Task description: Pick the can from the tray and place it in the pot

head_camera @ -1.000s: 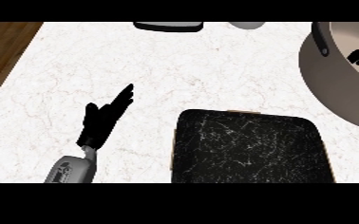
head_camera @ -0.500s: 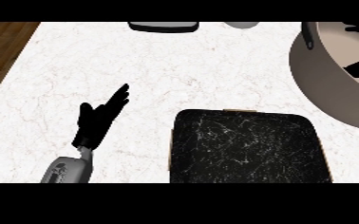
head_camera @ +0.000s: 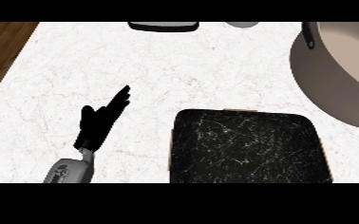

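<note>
The left hand point(head_camera: 98, 123) is showing near the counter's point(head_camera: 175, 66) front-left part, fingers straight and relaxed, pointing up and away toward the far right, holding nothing; it is resting there rather than working, probably kept clear of the tray. The right hand is not appearing in the head view at all, so its state is not something these frames are telling. The dark, marbled tray point(head_camera: 245, 147) is lying flat by the counter's front edge, right of centre, its long side running left to right, and its surface is showing no can. The can is not visible anywhere, so its position, heading and long axis cannot be judged here. The pot point(head_camera: 326, 80) is sitting at the counter's right edge, only partly in view, its open mouth facing up and ready to receive something. At the far edge a dark flat object point(head_camera: 163, 25) and a grey rounded object point(head_camera: 242, 24) are peeking in.
</note>
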You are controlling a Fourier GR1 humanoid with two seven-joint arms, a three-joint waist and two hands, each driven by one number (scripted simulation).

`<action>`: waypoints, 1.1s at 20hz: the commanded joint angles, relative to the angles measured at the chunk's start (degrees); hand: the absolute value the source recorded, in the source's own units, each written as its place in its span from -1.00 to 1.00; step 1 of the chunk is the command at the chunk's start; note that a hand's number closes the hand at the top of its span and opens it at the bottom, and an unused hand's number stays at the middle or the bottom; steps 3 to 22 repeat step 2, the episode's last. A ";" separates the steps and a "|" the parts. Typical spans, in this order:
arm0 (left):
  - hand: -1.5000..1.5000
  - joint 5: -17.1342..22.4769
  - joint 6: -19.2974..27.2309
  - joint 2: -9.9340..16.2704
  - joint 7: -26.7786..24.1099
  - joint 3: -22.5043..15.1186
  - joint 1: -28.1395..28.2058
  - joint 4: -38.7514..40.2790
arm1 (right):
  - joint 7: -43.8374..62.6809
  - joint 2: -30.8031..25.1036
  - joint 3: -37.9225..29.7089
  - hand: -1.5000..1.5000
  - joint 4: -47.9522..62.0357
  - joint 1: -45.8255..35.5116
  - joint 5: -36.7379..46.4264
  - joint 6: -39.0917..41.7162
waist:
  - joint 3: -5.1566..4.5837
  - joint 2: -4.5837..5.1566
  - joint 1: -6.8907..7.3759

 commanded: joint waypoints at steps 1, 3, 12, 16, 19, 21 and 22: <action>0.00 1.23 -2.41 1.78 0.67 0.67 0.08 -0.81 | 0.72 -4.33 -4.29 -1.00 0.75 1.26 -4.21 2.75 | 0.06 0.16 0.54; 0.00 0.04 -0.03 0.22 0.56 0.10 -0.14 -1.68 | -1.69 -5.47 -4.77 -1.00 0.73 3.61 -4.73 5.51 | 0.14 0.13 0.13; 0.00 0.04 -0.03 0.22 0.56 0.10 -0.14 -1.68 | -1.69 -5.47 -4.77 -1.00 0.73 3.61 -4.73 5.51 | 0.14 0.13 0.13; 0.00 0.04 -0.03 0.22 0.56 0.10 -0.14 -1.68 | -1.69 -5.47 -4.77 -1.00 0.73 3.61 -4.73 5.51 | 0.14 0.13 0.13; 0.00 0.04 -0.03 0.22 0.56 0.10 -0.14 -1.68 | -1.69 -5.47 -4.77 -1.00 0.73 3.61 -4.73 5.51 | 0.14 0.13 0.13; 0.00 0.04 -0.03 0.22 0.56 0.10 -0.14 -1.68 | -1.69 -5.47 -4.77 -1.00 0.73 3.61 -4.73 5.51 | 0.14 0.13 0.13; 0.00 0.04 -0.03 0.22 0.56 0.10 -0.14 -1.68 | -1.69 -5.47 -4.77 -1.00 0.73 3.61 -4.73 5.51 | 0.14 0.13 0.13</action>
